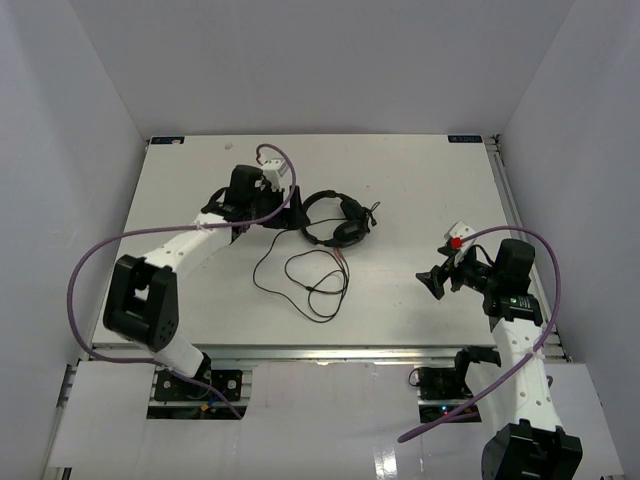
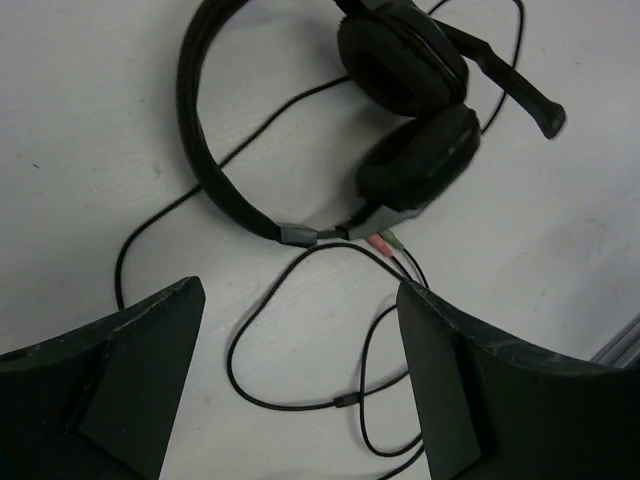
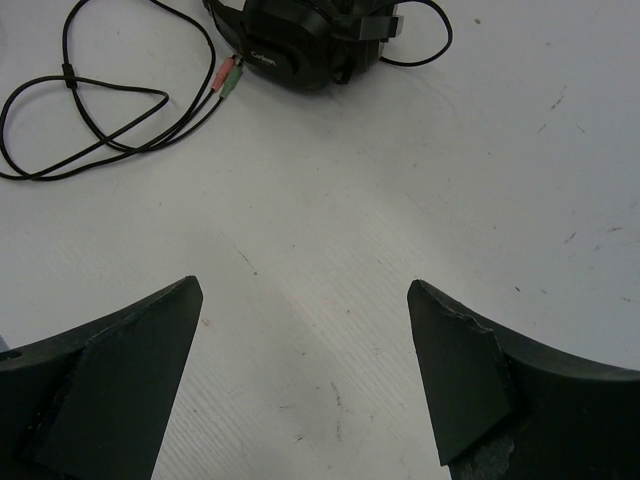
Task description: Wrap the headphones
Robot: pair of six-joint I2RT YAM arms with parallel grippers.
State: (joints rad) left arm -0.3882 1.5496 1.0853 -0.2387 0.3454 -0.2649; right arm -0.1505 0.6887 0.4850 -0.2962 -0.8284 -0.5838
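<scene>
lying on the white table, headphones uncoiled.

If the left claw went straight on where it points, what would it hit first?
Probably the black over-ear headphones, lying on the white table just beyond the left gripper's open fingers. Depth is unclear.

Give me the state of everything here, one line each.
headphones: lying on the table, unheld.
cord: loose, sprawled in loops, not wrapped.
plugs: unplugged, lying by the headphones.
left gripper: open, empty, facing the headphones.
right gripper: open, empty, apart from the headphones.
</scene>
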